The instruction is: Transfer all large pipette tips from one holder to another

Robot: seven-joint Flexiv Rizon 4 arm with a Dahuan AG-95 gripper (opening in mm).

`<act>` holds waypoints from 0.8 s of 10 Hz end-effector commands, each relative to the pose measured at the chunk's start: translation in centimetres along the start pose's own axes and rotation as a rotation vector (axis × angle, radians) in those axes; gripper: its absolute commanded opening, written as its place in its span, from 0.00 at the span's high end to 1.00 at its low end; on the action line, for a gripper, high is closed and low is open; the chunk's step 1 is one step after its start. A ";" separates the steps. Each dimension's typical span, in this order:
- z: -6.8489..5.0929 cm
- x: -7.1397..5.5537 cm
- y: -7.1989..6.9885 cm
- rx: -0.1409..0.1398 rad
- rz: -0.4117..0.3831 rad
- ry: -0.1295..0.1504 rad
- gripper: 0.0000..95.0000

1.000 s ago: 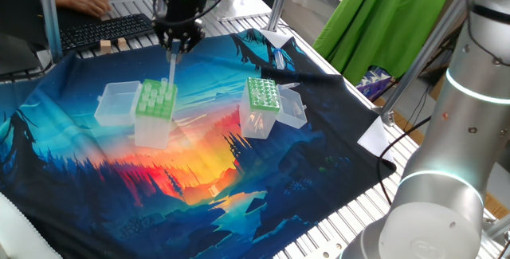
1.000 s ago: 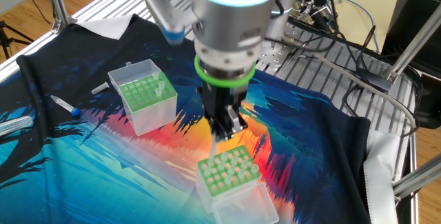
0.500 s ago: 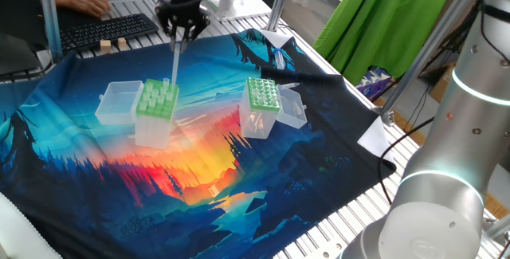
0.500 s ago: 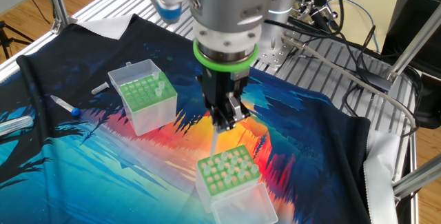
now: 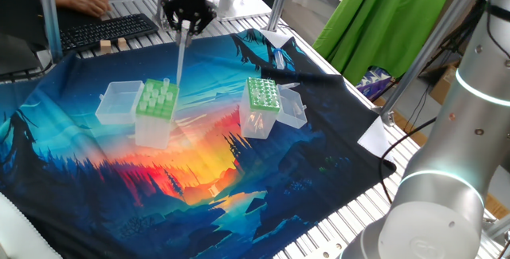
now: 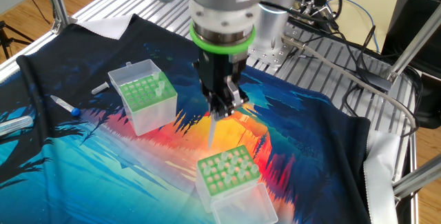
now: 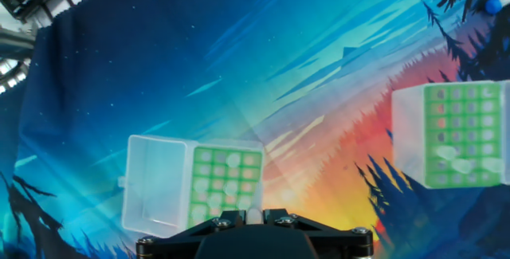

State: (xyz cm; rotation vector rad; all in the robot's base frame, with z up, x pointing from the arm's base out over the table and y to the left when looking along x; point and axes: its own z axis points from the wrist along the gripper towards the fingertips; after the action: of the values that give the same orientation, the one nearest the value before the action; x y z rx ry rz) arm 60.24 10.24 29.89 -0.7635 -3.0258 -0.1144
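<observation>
The end effector (image 6: pixel 222 108), pointing straight down, grips one of the large pipette tips (image 6: pixel 212 131) hanging clear above the near holder (image 6: pixel 228 172), while another holder (image 6: pixel 145 97) stands toward the desk's left edge.

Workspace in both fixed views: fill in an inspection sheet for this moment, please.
Surface: slatted metal table covered by a sunset-print cloth.
Job's things: wide-holed holder, lid open, tips standing in it; one large pipette tip hangs above it, apparently clear; fine-holed holder, lid open, a few tips in it.
Clutter: blue-capped marker and clear tube near the cloth's edge.
Grippers: gripper points down, shut on the tip's wide end.
Cables: bundle behind the arm, off the cloth.
Surroundings: keyboard, person's hand, green drape.
</observation>
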 end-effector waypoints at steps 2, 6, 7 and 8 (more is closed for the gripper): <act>-0.2 -0.9 -0.8 0.024 -0.057 0.011 1.00; 0.8 -3.6 -3.7 0.020 -0.146 0.011 1.00; 1.2 -4.5 -4.6 0.018 -0.166 0.009 1.00; 1.3 -4.9 -5.0 0.018 -0.175 0.010 1.00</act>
State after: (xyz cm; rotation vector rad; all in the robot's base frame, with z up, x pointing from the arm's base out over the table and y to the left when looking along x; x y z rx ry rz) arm 61.94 3.61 28.05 -0.4964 -3.0788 -0.0932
